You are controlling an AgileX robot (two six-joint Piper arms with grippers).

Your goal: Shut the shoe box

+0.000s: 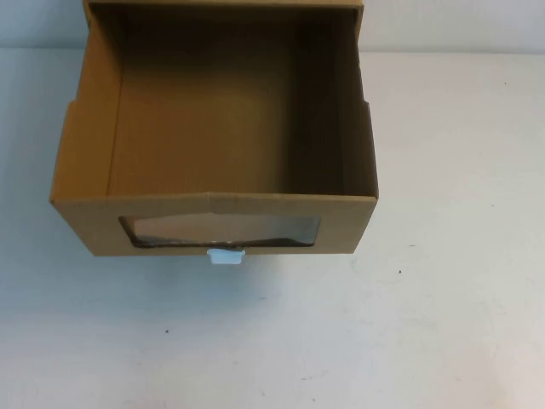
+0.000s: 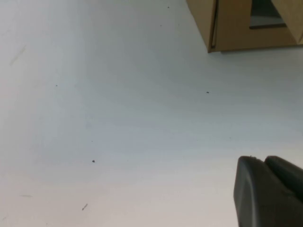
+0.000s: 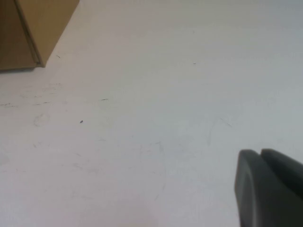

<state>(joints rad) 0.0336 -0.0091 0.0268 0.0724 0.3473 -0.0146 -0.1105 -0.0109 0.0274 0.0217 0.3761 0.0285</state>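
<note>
The brown cardboard drawer-style shoe box (image 1: 213, 145) sat pulled wide open mid-table (image 1: 443, 324), nothing closed yet, while left claw (image 2: 272, 194) and right claw (image 3: 272, 189) hovered apart from it, seemingly shut.

left gripper (image 2: 265, 189): I see it low over the table, fingers together | right gripper (image 3: 267, 187): same pose, fingers together

You see a white, lightly scuffed table (image 1: 460, 324) carrying only the open brown shoe box (image 1: 213, 223) at its far middle.
</note>
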